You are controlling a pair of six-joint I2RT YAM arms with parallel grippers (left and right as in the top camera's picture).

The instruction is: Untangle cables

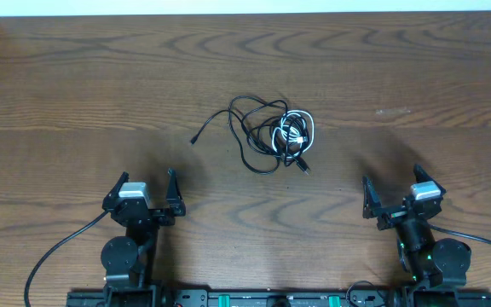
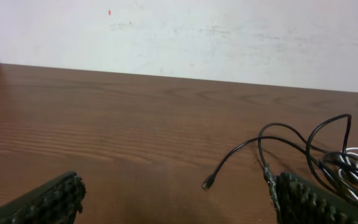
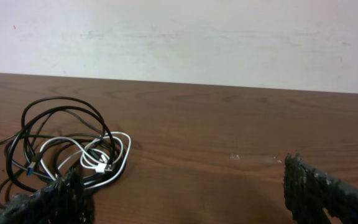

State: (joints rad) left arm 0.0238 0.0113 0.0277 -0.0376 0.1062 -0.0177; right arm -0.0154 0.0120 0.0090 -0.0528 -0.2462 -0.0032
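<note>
The wooden table (image 1: 75, 85) fills the overhead view, brown and grained, with a pale wall (image 2: 229, 37) at its far edge in the wrist views.

The two arms sit at the near edge, well apart from each other. The left tool (image 1: 147, 176) has its jaws spread wide and holds nothing. In its own wrist view the studded fingers (image 2: 48, 202) stand at either side of the picture with a black cable's plug end between them. The right tool (image 1: 392, 181) is equally wide open and empty, its fingers (image 3: 328, 193) just as far apart. Neither tool touches a cable. A thick black cord (image 1: 54, 251) trails from the left tool, and another (image 1: 484, 239) from the right.

The cables lie in one bundle on the table, ahead of the arms and between them, near the middle.

The black cable (image 1: 250, 128) is the larger, in several loose overlapping loops. One strand runs out to the left and ends in a small plug (image 1: 193, 140), which lies on bare wood in front of the left tool. A second plug end (image 1: 305, 168) pokes out on the near side of the bundle.

The white cable (image 1: 295, 130) is coiled in small tight loops on the right of the bundle, crossed by black strands.
</note>
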